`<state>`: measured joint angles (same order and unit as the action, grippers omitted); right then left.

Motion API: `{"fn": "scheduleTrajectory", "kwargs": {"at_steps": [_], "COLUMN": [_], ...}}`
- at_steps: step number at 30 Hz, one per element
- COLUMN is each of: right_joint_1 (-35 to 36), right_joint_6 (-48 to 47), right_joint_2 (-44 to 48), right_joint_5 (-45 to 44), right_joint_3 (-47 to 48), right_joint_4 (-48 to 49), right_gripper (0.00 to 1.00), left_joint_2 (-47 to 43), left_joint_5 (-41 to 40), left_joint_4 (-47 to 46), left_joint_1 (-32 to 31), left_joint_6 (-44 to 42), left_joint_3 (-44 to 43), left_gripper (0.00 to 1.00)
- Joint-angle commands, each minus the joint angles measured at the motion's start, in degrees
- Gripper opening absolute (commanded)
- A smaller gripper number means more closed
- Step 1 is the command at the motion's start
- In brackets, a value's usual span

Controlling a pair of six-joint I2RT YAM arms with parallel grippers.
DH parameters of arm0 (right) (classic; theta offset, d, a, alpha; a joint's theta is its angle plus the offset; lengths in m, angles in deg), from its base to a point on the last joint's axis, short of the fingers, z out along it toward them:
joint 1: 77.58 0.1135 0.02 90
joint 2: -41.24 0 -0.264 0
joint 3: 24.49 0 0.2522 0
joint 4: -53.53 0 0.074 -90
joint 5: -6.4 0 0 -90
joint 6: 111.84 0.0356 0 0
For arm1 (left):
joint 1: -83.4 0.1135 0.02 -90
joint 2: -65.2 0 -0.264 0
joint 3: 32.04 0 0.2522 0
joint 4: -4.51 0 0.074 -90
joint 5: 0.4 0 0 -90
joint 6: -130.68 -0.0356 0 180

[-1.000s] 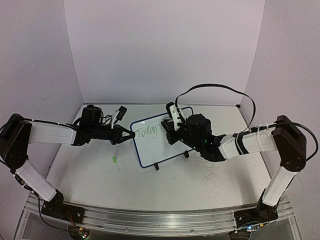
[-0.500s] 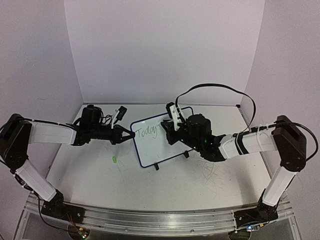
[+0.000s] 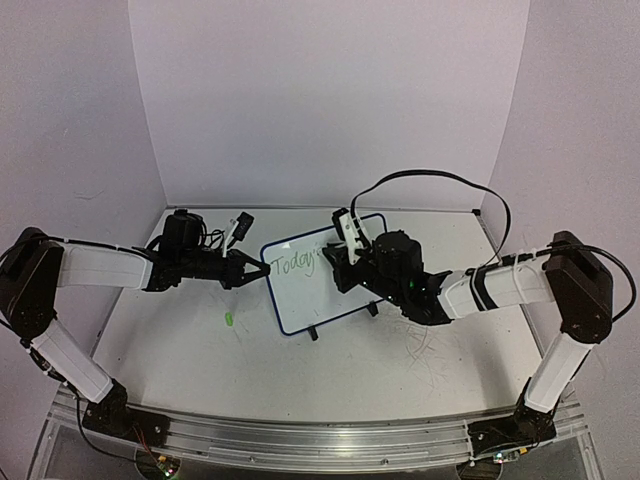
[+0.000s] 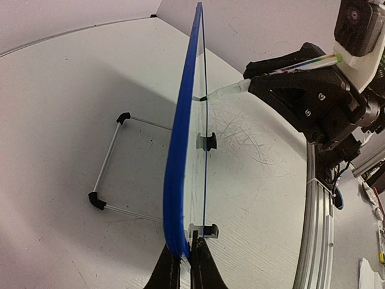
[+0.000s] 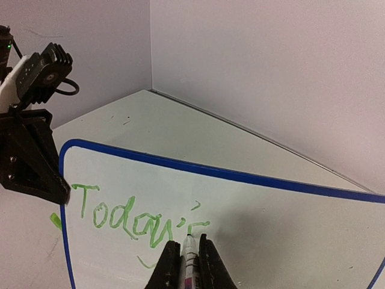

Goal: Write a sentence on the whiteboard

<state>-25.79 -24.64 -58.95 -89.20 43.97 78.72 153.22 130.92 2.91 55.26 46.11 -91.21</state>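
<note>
On table (image 3: pixel 200 350), left end effector (image 3: pixel 260 270) clamps whiteboard (image 3: pixel 310 295) edge

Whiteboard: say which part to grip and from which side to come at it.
Grip the whiteboard by its thin blue side edge, coming in edge-on from the robot's left, jaws across the panel, as the left claw does. It stands upright and thin, and its face must be free for the marker in the right claw.
</note>
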Motion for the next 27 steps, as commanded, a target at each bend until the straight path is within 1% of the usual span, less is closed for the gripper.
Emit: {"fn": "scheduleTrajectory", "kwargs": {"at_steps": [1,10,27], "right_joint_1": [-0.1,-0.1,0.7], "right_joint_6": [0.8,1.1,1.9], "right_joint_2": [0.4,0.8,-0.4], "right_joint_5": [-2.3,-5.1,-1.9], "right_joint_3": [-0.9,-1.6,-1.2], "right_joint_4": [0.0,0.1,-0.4], "right_gripper": [0.0,0.0,0.0], "left_joint_2": [-0.6,-0.7,-0.6], "left_joint_5": [-3.4,-3.4,-3.4], "left_joint_4": [2.5,2.6,2.7], "left_joint_1": [-0.2,-0.2,-0.2], "left_joint_6": [-5.1,-5.1,-5.2], "left_joint_3": [-1.3,-1.3,-1.4], "left_gripper": [0.0,0.0,0.0]}}
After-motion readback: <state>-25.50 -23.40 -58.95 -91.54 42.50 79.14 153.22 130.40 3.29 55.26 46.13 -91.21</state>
